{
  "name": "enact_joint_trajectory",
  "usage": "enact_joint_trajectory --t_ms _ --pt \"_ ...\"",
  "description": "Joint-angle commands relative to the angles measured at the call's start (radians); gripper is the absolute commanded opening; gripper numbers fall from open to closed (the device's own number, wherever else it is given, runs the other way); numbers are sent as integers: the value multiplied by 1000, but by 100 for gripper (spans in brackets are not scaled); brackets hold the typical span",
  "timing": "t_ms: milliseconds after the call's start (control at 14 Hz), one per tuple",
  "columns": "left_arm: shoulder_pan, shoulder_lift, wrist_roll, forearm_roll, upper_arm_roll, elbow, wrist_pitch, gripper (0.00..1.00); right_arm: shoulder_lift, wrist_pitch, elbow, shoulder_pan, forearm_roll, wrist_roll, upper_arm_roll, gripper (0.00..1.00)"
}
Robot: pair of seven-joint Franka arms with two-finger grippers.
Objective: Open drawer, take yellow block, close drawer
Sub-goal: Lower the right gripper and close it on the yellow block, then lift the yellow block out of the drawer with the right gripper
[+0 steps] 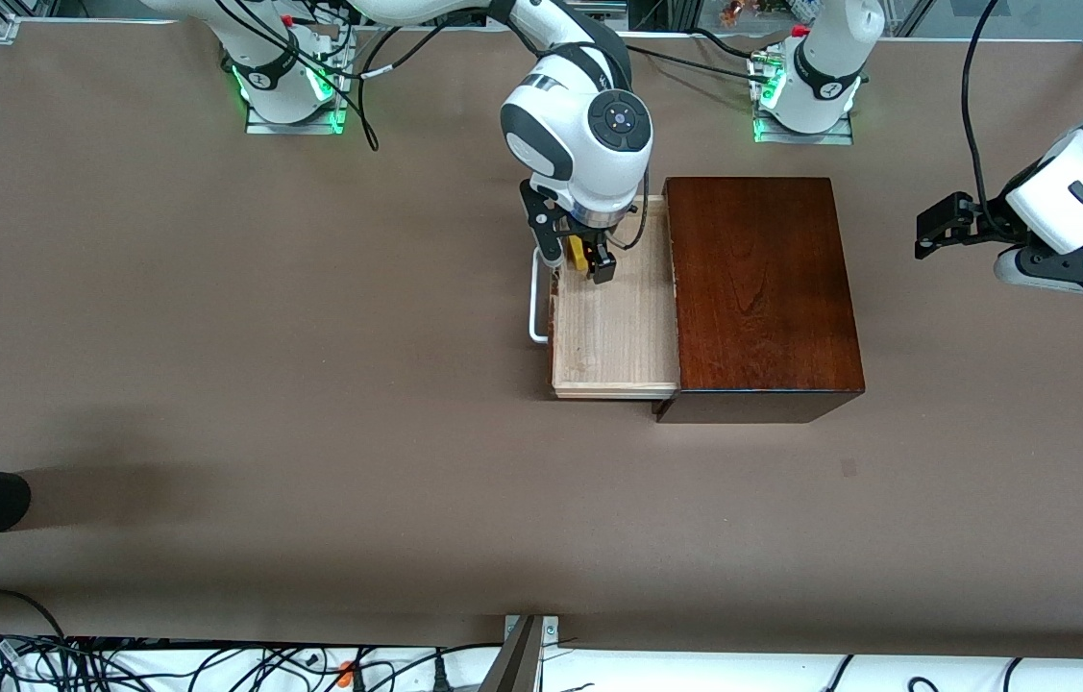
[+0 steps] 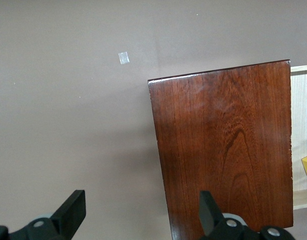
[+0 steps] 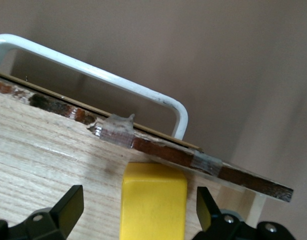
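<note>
While the drawer [image 1: 613, 317] stands pulled out of the wooden box [image 1: 760, 288] toward the right arm's end of the surface [image 1: 214, 336], its white bar handle [image 1: 535, 308] faces that same end and its long axis runs from the robots' bases toward the front camera. That surface is a plain brown sheet, with cables along its edge nearest the front camera. Inside the tray, at the end farther from the front camera and close against the drawer front, sits the yellow block [image 3: 153, 200]. Around it, the right end effector [image 1: 589, 261] has its fingers spread apart on either side, not touching. Over bare surface past the box, the left end effector [image 1: 935, 229] waits with its fingers wide apart, holding nothing.
</note>
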Motion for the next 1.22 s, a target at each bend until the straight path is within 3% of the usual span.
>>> enact_joint_trajectory --t_ms 0,143,287,358,573,716,1146 --pt "9 -25 6 21 -13 -21 -12 100 5 -13 12 16 -14 13 -3 100" --pt "9 -25 6 21 -13 -21 -12 100 5 -13 7 19 -16 -9 -3 87" --pt "9 -25 7 21 -13 -21 -12 100 8 -13 6 21 -16 -17 -3 81" --pt "9 -25 7 21 -13 -21 -12 100 8 -13 6 21 -17 -20 -3 72" --pt "9 -25 7 19 -14 -21 -11 100 7 -19 6 21 -9 -122 -3 28" --pt "9 -25 7 21 -13 -21 -12 100 -3 -28 15 19 -6 -129 -1 23" --pt "9 -23 7 19 -14 -21 -11 100 -116 -132 101 -39 64 -203 -3 23"
